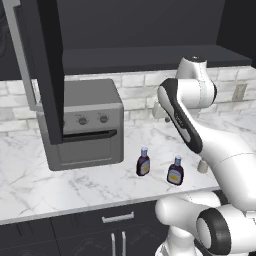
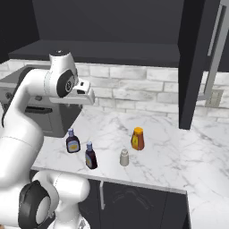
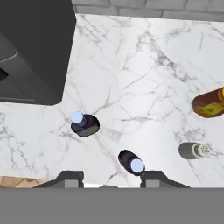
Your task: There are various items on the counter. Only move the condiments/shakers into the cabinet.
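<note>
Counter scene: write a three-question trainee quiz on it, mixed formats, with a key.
1. True or false: the orange bottle stands inside the cabinet.
2. How many dark bottles with blue caps stand on the counter?
3. What sits nearest the shaker? A) toaster oven B) orange bottle C) wall socket

Key: 1 false; 2 two; 3 B

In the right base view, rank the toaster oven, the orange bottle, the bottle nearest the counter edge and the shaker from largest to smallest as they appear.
1. toaster oven, partly behind the arm, clearly largest.
2. orange bottle and dark bottle: look alike in size, so no ranking between them.
3. shaker, smallest.
</note>
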